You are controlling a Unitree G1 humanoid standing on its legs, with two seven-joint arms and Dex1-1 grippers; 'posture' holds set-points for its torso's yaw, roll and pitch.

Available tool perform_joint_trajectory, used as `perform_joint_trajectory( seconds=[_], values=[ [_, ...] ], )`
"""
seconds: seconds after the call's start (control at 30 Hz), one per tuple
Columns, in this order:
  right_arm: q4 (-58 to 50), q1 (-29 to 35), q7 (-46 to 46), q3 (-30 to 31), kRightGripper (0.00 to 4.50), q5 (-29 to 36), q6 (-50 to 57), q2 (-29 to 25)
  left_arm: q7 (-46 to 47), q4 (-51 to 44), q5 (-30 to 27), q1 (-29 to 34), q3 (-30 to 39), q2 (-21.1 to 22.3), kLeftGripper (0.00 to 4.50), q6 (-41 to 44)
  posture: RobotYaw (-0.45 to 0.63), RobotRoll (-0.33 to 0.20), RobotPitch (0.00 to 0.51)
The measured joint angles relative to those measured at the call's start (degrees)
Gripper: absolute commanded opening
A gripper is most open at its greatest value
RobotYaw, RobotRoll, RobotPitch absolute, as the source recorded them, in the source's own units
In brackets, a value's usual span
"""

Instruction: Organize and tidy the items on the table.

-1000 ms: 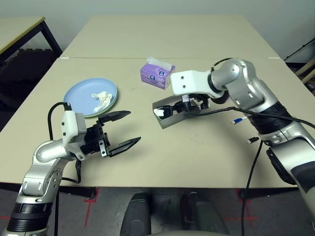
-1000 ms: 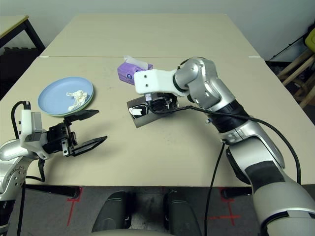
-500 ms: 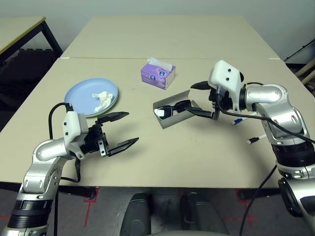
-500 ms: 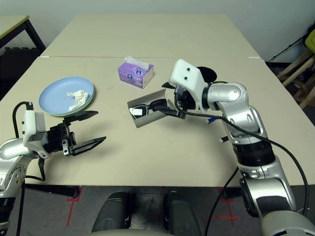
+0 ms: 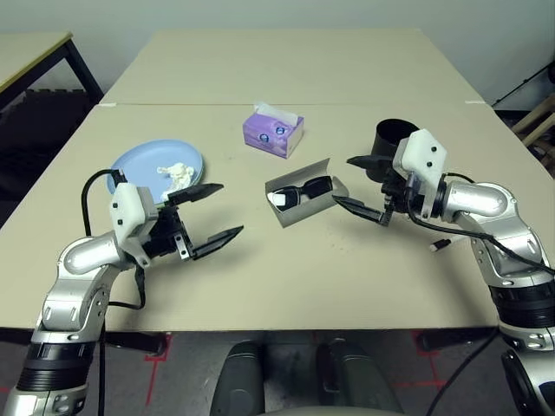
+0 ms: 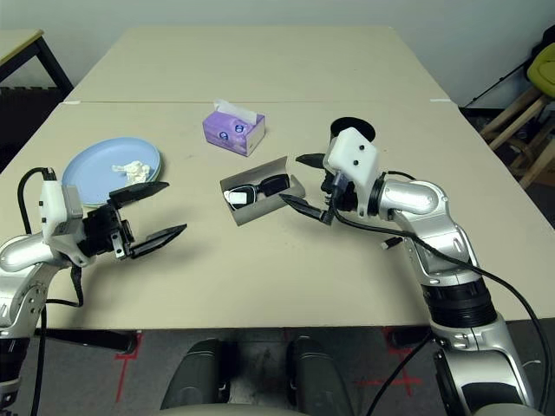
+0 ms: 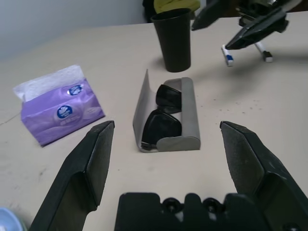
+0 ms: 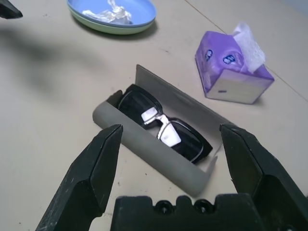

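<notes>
Right gripper [image 5: 366, 186] now withdrawn from open glasses case [image 5: 305, 190], fingers spread

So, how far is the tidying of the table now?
Not done yet: the sunglasses lie inside the open grey case, and the crumpled tissue sits on the stacked plates. In hand: nothing; the left end effector and the right end effector are both open and empty. Left: the case lid is still up, and a pen lies loose beside the black cup.
</notes>
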Motion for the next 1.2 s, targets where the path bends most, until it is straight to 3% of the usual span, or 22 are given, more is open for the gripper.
perform_joint_trajectory(
  seconds=[0.5, 0.73, 1.0, 1.2],
  values=[
    [0.57, 10.44, -5.23, -2.78, 4.46, 5.04, -2.16, 0.62, 13.08, 0.11, 1.06, -6.04, 0.78, -1.53, 4.50, 9.34, 0.09, 0.000, 0.070],
    [-0.50, 11.99, -6.46, -2.92, 4.46, 6.30, -2.72, 0.77, 19.60, 0.52, 0.97, -10.39, 1.85, -3.38, 4.50, 17.19, 0.09, 0.000, 0.072],
    [-0.65, 12.55, -6.22, -2.92, 4.46, 7.52, -3.03, 0.28, 25.04, 0.44, -0.01, -11.10, 3.68, -6.84, 4.50, 20.71, 0.09, 0.000, 0.069],
    [-0.86, 13.82, -6.18, -2.93, 4.46, 7.95, -3.03, -0.05, 30.21, 2.07, 1.29, -15.21, 3.84, -7.99, 4.50, 23.35, 0.08, 0.000, 0.067]
  ],
)
